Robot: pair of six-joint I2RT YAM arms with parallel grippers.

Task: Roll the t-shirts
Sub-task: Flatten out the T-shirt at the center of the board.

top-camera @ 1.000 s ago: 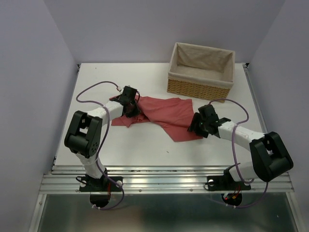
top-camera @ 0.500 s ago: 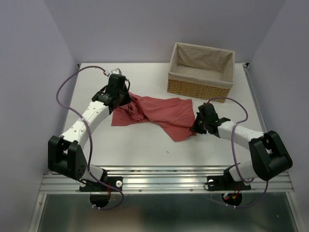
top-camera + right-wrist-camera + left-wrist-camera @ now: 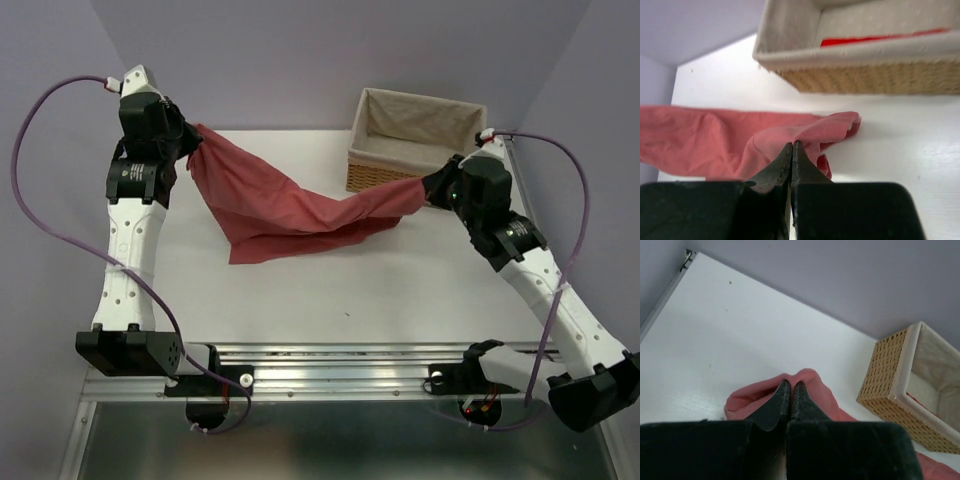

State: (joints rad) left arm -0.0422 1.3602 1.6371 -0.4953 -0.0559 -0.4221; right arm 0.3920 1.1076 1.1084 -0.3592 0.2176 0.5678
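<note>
My left jaws and right jaws each clench an end of the salmon-red cloth t-shirt, strung lengthwise between them, sagging toward the white worktop.

White table, matte top, a few dark specks. Pale lavender walls on three sides. Ribbed metal rail along near edge. Soft, even light.
</note>
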